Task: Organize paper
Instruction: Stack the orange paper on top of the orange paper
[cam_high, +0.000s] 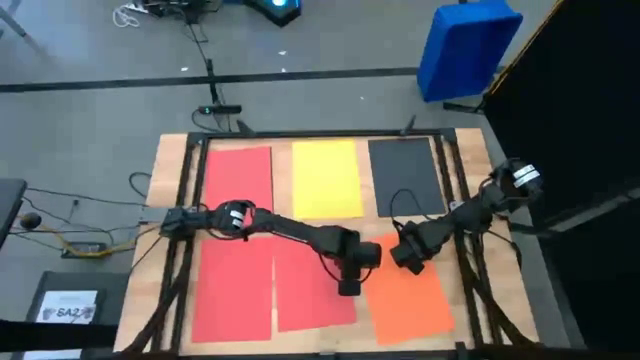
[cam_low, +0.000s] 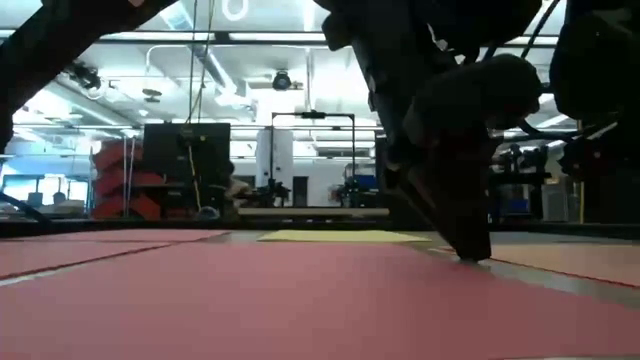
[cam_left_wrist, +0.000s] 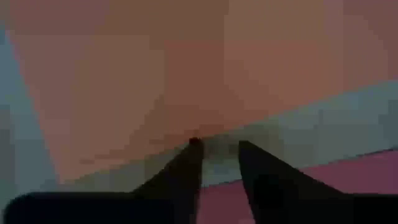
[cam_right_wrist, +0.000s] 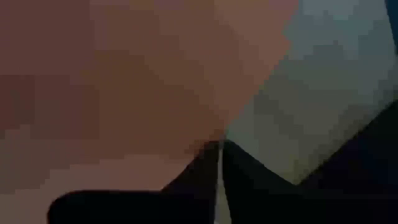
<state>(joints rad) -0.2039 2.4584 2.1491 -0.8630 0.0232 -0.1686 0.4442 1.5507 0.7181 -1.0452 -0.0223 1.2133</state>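
From my remote station I saw the paper laid out across the table (cam_high: 165, 165): a red sheet (cam_high: 238, 180), a yellow sheet (cam_high: 326, 178) and a dark grey sheet (cam_high: 406, 176) in the far row, two more red sheets (cam_high: 232, 290) in the near row, and an orange sheet (cam_high: 410, 298) at the near right. The left end effector (cam_left_wrist: 217, 149) was down at the seam between the near red sheets and the orange sheet, its fingers (cam_left_wrist: 191, 163) slightly spread with a clear gap between them and nothing pinched; the low view showed its tips at or just above the paper. The right end effector (cam_right_wrist: 219, 149) sat just beside it at the far edge of the orange sheet, fingers pressed together on nothing, apparently pinning that corner, though I could not confirm contact. I judged the step in hand to be nudging or lifting the orange sheet's edge to square it with its neighbours. To do it well, I would have kept the right tip pressing lightly so the sheet could not skate, brought the left fingers in low and nearly flat to catch only the one edge, and closed gently. Dragging too hard risked creasing the sheet or shifting the red one beside it.
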